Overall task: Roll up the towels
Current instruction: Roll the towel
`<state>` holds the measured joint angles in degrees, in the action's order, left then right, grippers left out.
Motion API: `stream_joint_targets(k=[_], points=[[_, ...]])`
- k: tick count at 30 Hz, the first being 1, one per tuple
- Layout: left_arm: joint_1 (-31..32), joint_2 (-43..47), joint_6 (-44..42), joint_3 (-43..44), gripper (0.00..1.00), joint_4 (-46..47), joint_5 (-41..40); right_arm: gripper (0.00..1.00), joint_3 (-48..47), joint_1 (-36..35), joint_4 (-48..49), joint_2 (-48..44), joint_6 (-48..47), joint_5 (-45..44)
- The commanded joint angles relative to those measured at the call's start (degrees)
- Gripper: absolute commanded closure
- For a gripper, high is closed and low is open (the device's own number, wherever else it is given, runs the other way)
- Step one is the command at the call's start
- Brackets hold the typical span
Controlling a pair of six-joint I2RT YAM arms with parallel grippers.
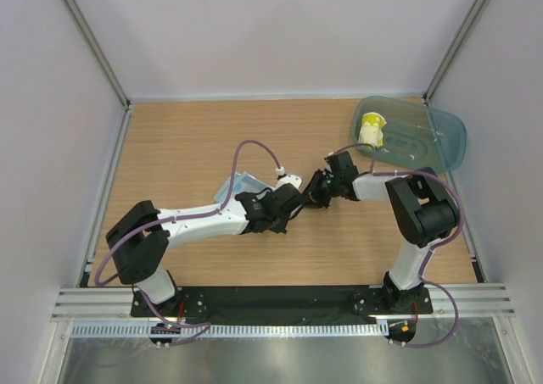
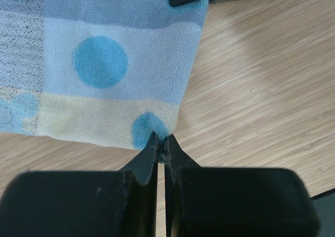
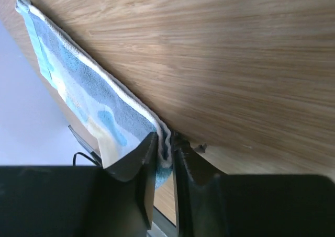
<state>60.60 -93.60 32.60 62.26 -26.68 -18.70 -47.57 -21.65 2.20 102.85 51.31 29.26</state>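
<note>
We are looking down on a wooden counter [image 1: 187,147] with our two arms reaching in toward its middle, their tips almost meeting there. Our left claw [image 2: 161,143] is closed, and its two black fingertips are pinching one corner of the light blue towel [image 2: 104,64], right beside a darker blue dot printed at the edge. From this wrist, the cloth is spreading away from the claw over the wood, showing pale blue, grey and cream blocks with round blue dots.

Our right claw [image 3: 165,145] is also clamping the light blue towel, gripping a thin edge of it between nearly closed fingers. From that wrist, the cloth is running away as a narrow band seen almost edge-on, with a white rim showing along one side.

From overhead, only a slice of this towel is showing past our left forearm, just left of the counter's centre.

The yellow towel [image 1: 371,130] is sitting as a small rolled bundle inside the translucent teal tray [image 1: 437,138] at the far right of the counter, well apart from both claws.
</note>
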Motion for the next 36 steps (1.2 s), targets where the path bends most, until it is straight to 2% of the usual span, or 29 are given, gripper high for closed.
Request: stream_joint_targets(k=[1,6,9,11,12,14,17,29,36], points=[[-0.2,1.8,1.0,-0.8,1.00,1.7,1.1,0.79,-2.6,-0.2,-1.8,0.4,-1.5,-2.7],[-0.2,2.2,2.2,-1.5,1.00,2.4,3.3,0.97,-4.5,-0.1,-6.7,-0.4,-3.6,-4.9],[-0.2,2.2,2.6,-2.3,1.00,2.7,6.6,0.99,-5.5,-0.1,-10.5,-1.9,-5.4,-7.1],[-0.2,1.8,2.9,-2.8,1.00,3.3,9.5,0.89,-6.8,-0.1,-13.6,-3.2,-6.5,-8.5],[-0.1,1.7,3.4,-3.2,1.00,3.6,10.2,0.70,-7.4,-0.1,-14.8,-3.7,-7.7,-9.0],[-0.1,1.0,4.0,-3.5,1.00,3.9,11.9,0.43,-9.4,-0.1,-18.1,-4.7,-8.9,-11.1],[0.0,0.4,5.1,-3.0,1.00,4.1,13.2,0.32,-12.1,0.2,-22.6,-6.1,-11.1,-13.9],[0.0,1.0,11.3,-2.5,1.00,8.0,18.4,0.24,-18.2,4.7,-35.9,-15.9,-18.5,-22.4],[0.0,2.8,18.7,-5.1,1.00,7.7,13.4,0.23,-17.0,4.7,-36.3,-18.7,-18.7,-19.5]])
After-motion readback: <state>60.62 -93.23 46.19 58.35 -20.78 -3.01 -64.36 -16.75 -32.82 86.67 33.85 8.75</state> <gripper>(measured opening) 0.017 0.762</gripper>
